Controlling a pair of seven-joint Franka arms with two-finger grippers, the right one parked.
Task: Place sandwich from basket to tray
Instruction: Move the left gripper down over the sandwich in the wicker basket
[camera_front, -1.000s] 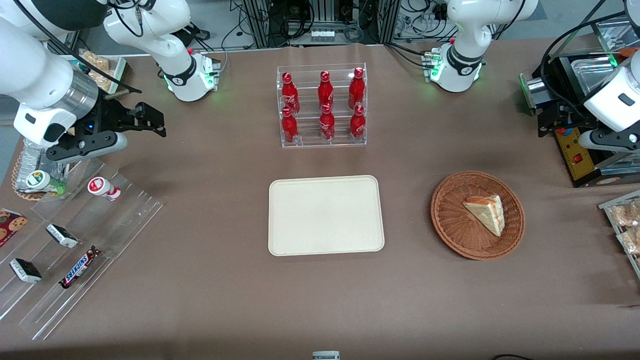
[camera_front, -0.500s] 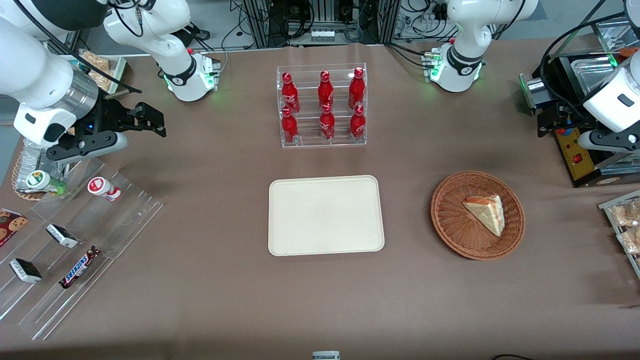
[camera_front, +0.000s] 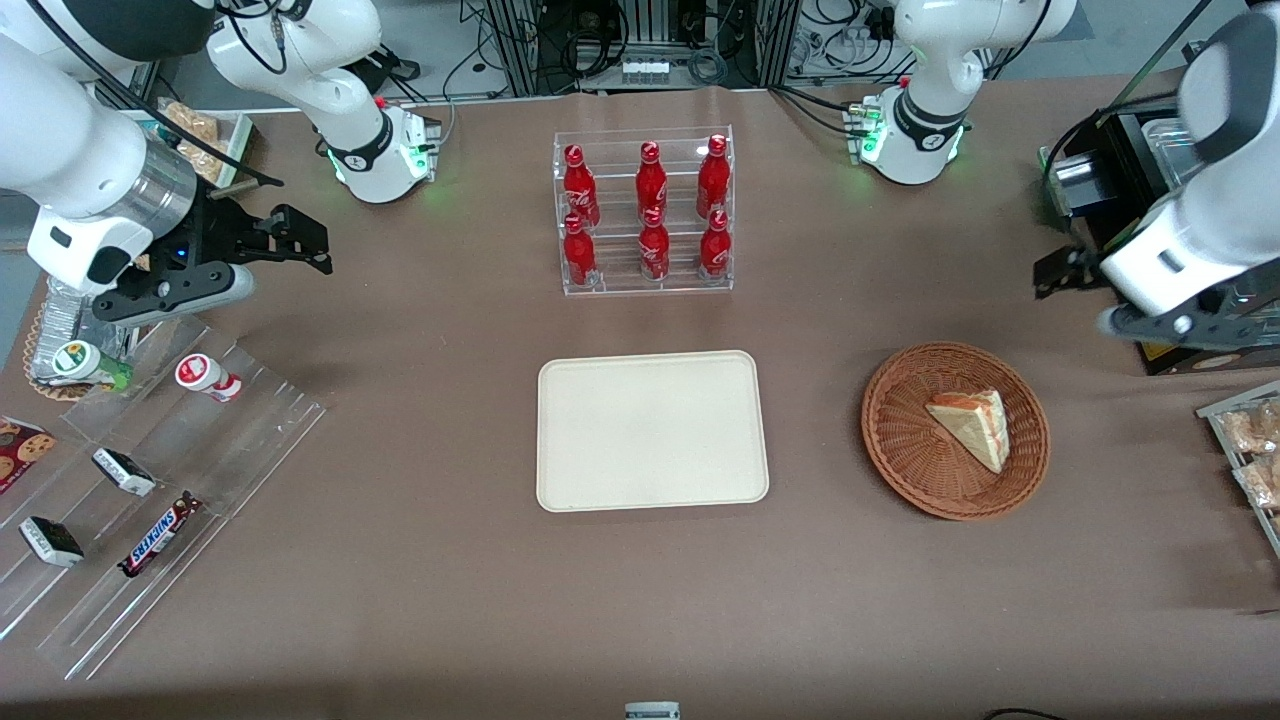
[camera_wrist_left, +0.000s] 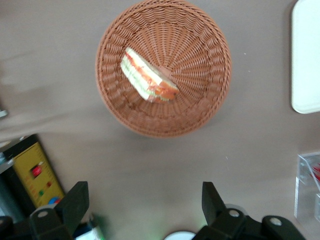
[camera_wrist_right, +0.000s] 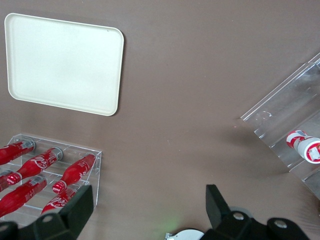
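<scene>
The sandwich (camera_front: 972, 425), a pale wedge with orange and green filling, lies in the round wicker basket (camera_front: 900, 420) toward the working arm's end of the table. The cream tray (camera_front: 650, 430) lies bare at the table's middle, beside the basket. My left gripper (camera_front: 1062, 272) hangs above the table, a little farther from the front camera than the basket, beside its rim. It is open and empty. In the left wrist view the gripper (camera_wrist_left: 142, 202) has its jaws wide apart over bare table, with the basket (camera_wrist_left: 200, 40), sandwich (camera_wrist_left: 148, 76) and tray edge (camera_wrist_left: 306, 60) ahead.
A clear rack of red bottles (camera_front: 647, 215) stands farther from the front camera than the tray. A black device with a yellow panel (camera_front: 1150, 320) sits beside my gripper. Packaged snacks (camera_front: 1250, 445) lie at the working arm's end. Acrylic racks with snacks (camera_front: 150, 480) lie at the parked arm's end.
My left arm has swung from over the black device toward the basket and nearer the front camera. The sandwich, basket and tray have not moved.
</scene>
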